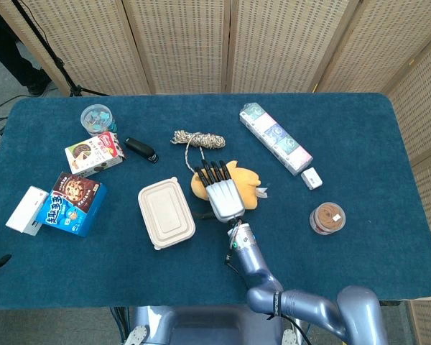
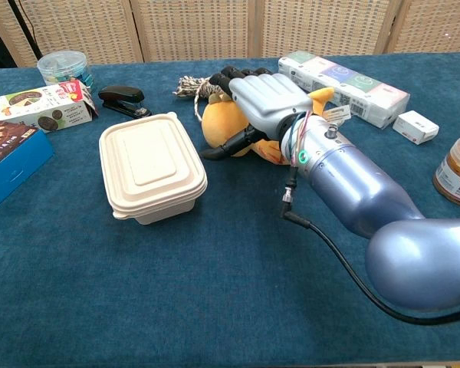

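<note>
Right hand [image 2: 264, 100] being laid flat over yellow plush toy [image 2: 224, 125], fingers spread wide, grip not closed. Toy lying directly under palm, long axis running crosswise to fingers. Lidded container [image 2: 149, 172] sitting just beside thumb. Left hand being kept at left edge of view.

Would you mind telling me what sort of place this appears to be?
Probably an indoor robot test setup: a table covered in blue cloth, woven folding screens behind it, and assorted items such as a plush toy and stapler.
</note>
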`<act>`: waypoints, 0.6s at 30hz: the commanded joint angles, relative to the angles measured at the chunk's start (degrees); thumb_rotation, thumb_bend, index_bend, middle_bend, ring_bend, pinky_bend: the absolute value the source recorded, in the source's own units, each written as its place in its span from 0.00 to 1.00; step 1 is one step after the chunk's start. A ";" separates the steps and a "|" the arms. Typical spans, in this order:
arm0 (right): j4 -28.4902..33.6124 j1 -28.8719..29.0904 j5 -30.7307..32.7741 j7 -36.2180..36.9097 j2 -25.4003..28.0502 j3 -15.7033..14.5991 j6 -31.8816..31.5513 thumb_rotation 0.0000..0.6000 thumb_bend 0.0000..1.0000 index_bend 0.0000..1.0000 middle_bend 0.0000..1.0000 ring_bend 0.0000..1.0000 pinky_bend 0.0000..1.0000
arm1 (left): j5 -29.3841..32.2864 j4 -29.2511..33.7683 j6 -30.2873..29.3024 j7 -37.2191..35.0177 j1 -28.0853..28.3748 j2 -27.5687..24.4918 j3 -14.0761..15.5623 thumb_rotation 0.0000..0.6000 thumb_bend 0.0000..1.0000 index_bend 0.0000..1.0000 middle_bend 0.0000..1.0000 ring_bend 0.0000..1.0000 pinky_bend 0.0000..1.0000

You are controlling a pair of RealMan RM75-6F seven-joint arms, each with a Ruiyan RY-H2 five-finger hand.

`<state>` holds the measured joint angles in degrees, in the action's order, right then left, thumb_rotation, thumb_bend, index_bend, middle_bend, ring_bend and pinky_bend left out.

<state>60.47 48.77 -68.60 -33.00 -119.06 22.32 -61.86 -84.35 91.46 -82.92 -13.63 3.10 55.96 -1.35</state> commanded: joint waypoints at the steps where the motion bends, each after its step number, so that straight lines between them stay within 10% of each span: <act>1: -0.26 -0.40 0.96 1.62 0.51 0.02 0.69 0.47 0.00 0.00 0.00 0.00 0.00 | -0.05 0.00 -0.08 0.03 -0.02 0.06 -0.01 1.00 0.00 0.00 0.00 0.00 0.00; 18: 5.73 -5.59 2.68 4.09 7.06 -2.38 -2.74 0.48 0.00 0.00 0.00 0.00 0.00 | -0.58 0.78 -0.08 2.33 0.05 0.49 0.31 1.00 0.00 0.00 0.00 0.00 0.00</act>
<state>65.65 43.67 -65.82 -28.94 -112.55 20.27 -64.10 -84.91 92.17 -83.04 -11.38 3.12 56.42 -1.07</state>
